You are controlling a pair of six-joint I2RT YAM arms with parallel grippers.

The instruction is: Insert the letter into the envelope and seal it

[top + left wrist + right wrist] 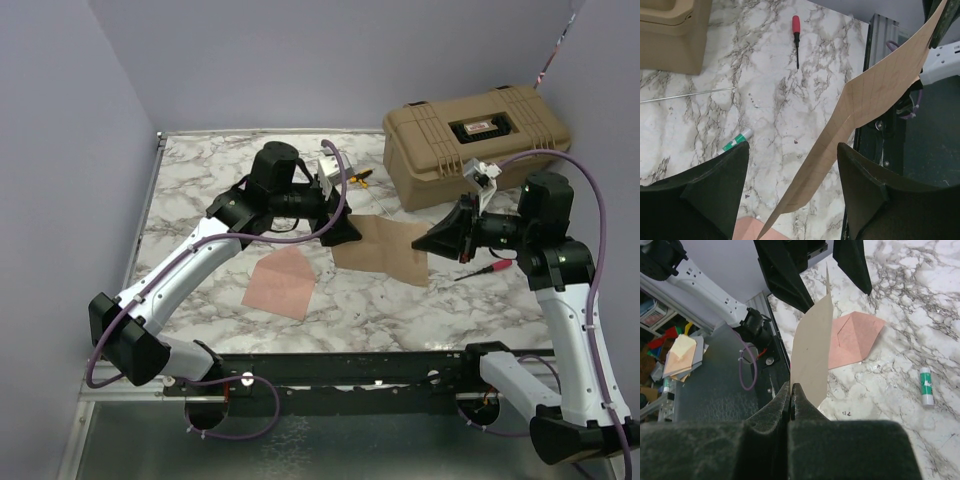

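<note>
Marbled bench is carrying a tan toolbox. Just in front of that toolbox, the right gripper is clamping the letter by one edge. The left gripper is gaping open, the letter's other end passing between its jaws. The envelope is lying flat, flap open, farther from the toolbox.

Left fingers spread wide; right fingers clamped
</note>
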